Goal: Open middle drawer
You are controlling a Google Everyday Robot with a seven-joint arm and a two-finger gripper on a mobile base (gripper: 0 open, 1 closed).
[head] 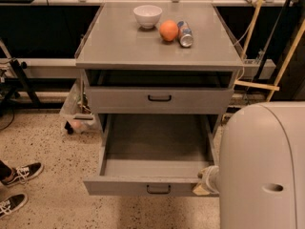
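A: Where does the middle drawer (152, 144) lie?

B: It stands pulled well out of the cabinet toward the camera, its plain grey tray bare. Its flat front panel faces the floor side, with the black bar handle (158, 189) at the centre of that panel.

A: And the pincer (204, 181)?

B: It sits at the drawer's right front corner, a pale piece poking out from the robot's white body (262, 166), right against the top edge of the front panel. It is off to the right of the handle, not on it. Whether the pincer is spread or pressed together cannot be told, because the body hides most of it.

A: What lies above the drawer?

B: The upper drawer (200, 100), a matching grey front with its own black handle (159, 98), is pushed in, and there is a dark gap over it. Above that is the bench (114, 44), which carries a white bowl (147, 16) at the back. An orange (168, 30) sits right of the bowl, and a can (185, 34) lies on its side just beside the orange.

A: Anything further out?

B: Speckled floor (47, 142) and, at the left edge, a pair of dark shoes (21, 173) with white soles.
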